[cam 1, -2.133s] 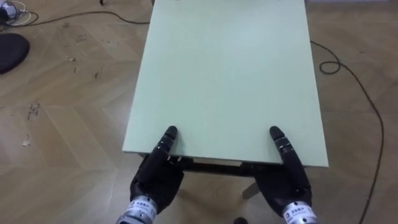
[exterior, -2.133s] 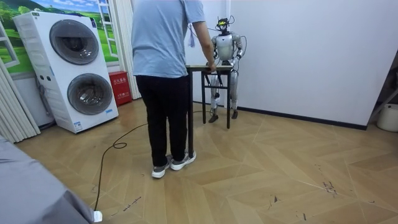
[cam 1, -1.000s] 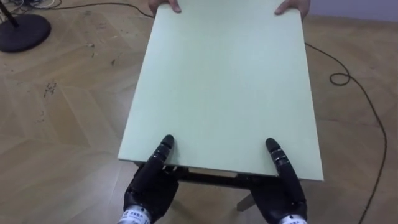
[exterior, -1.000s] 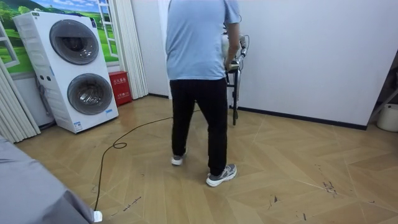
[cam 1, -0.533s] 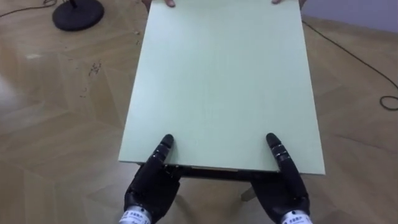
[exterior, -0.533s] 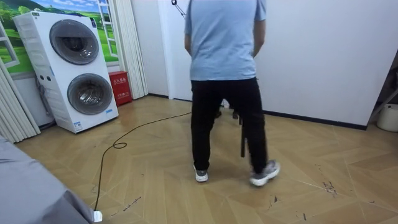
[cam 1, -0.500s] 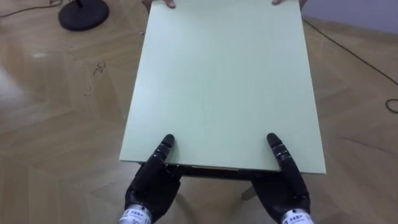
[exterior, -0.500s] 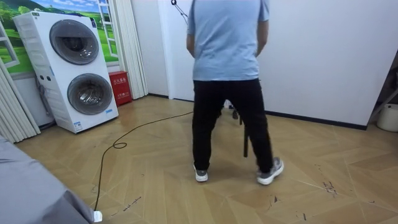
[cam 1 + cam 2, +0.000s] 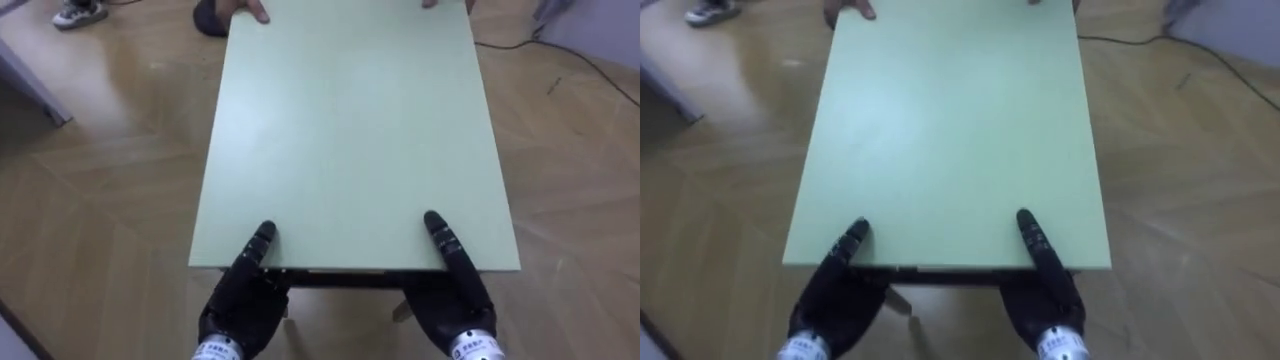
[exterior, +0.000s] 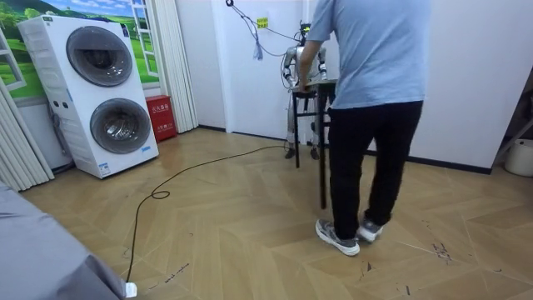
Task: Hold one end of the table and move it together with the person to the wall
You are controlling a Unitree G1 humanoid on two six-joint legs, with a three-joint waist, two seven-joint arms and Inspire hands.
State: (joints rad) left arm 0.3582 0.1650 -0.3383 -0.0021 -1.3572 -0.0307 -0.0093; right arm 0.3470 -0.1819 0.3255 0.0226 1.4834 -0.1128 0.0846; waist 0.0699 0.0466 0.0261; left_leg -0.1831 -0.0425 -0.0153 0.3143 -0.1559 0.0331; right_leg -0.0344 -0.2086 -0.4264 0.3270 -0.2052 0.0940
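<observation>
Looking down from the head, the pale green rectangular table [image 9: 350, 130] runs away over the wooden herringbone floor [image 9: 90, 200]. The left hand [image 9: 238, 300] and right hand [image 9: 452, 300] are on its near edge, one towards each corner. Each thumb lies flat on top and the other fingers are tucked beneath, so each hand pinches the board. How far those lower fingers curl is hidden.

At the far edge the person's hands [image 9: 247, 10] are cut off by the frame, just fingertips on the corners.

The room view adds the person in a light blue shirt [image 10: 371, 100], back to the camera and covering most of the table. That leaves its dark legs [image 10: 322, 179] and the robot's end by the white wall [image 10: 466, 75]. Whether the legs clear the floor, can't tell. Stacked white washing machines [image 10: 100, 92] stand at that view's left.
</observation>
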